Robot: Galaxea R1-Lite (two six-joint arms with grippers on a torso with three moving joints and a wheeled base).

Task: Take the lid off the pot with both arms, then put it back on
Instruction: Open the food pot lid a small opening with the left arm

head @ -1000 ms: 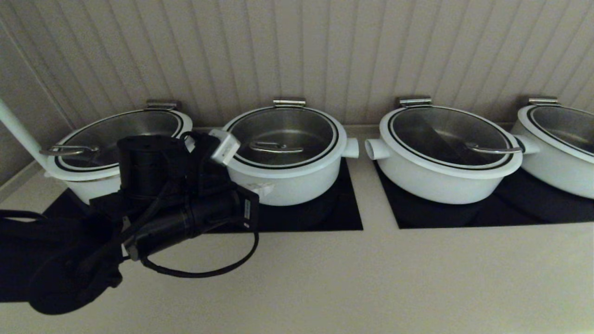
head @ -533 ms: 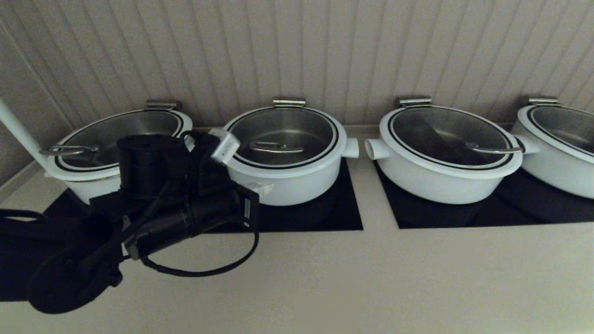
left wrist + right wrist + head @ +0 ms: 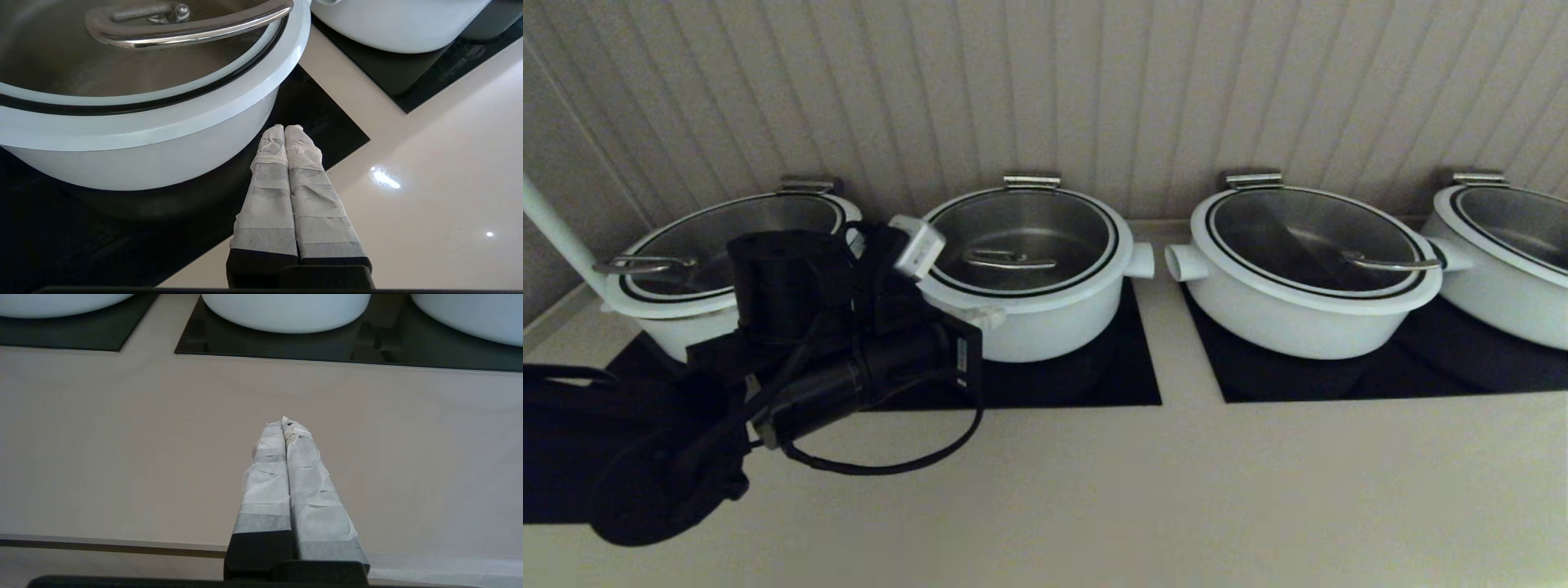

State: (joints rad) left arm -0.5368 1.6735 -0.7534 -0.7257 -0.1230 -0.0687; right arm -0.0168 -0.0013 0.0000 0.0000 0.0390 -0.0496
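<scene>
The pot (image 3: 1045,327) is the narrower, deeper white one, second from the left, standing on a black panel. Its glass lid (image 3: 1021,233) sits closed on it, with the curved steel bar handle (image 3: 1009,261) on top. My left gripper (image 3: 984,317) is shut and empty, its taped tips close against the pot's front-left wall just under the rim. In the left wrist view the gripper (image 3: 284,128) lies beside the pot (image 3: 143,155), below the lid (image 3: 81,73) and handle (image 3: 188,34). My right gripper (image 3: 284,422) is shut and empty, low over the beige counter near its front edge; the head view does not show it.
Wider white pots with lids stand to the left (image 3: 678,327), to the right (image 3: 1298,318) and at the far right (image 3: 1503,302). Black cooktop panels (image 3: 1339,376) lie under them. The beige counter (image 3: 1176,490) stretches in front. A ribbed wall stands close behind.
My left arm has risen a little and moved towards the pot; its fingertips have climbed up the pot's front-left wall towards the rim. The lid and pots have not moved.
</scene>
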